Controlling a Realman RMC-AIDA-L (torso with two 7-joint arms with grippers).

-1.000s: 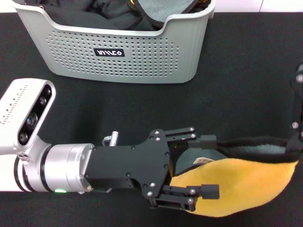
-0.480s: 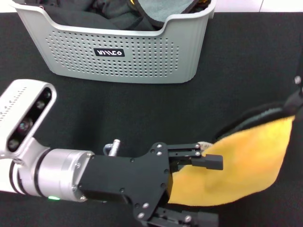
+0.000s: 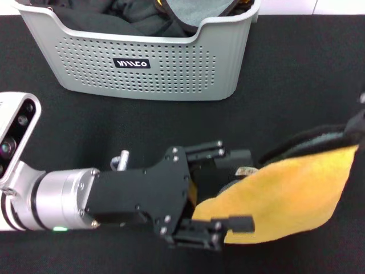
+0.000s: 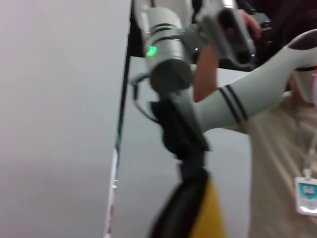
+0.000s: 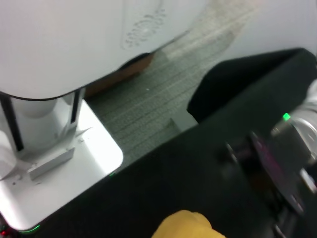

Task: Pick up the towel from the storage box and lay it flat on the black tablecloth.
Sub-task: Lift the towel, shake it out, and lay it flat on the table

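Already out of the box (image 3: 145, 63), the towel (image 3: 285, 197), and hanging stretched above the tablecloth (image 3: 296, 85) near the front right, not yet flat; still sagging along the lower edge, dark edging and grey underside showing along the upper edge. Pick-up step judged done; spreading, lowering and release left. Left gripper (image 3: 229, 188) at the towel's near corner beside the white label (image 3: 246, 170), fingers spread with one above and one below the cloth edge; open, not pinching. Right gripper almost out of the head view at the far corner (image 3: 356, 128); corner held up there, so likely clamped on it, though fingers unseen. From the left wrist view, the right arm (image 4: 176, 94) reaching down to a yellow-and-black fold (image 4: 195, 208), which the head view cuts off; from the right wrist view, only a yellow tip (image 5: 185, 225) over the black cloth, plus floor beyond the counter edge.
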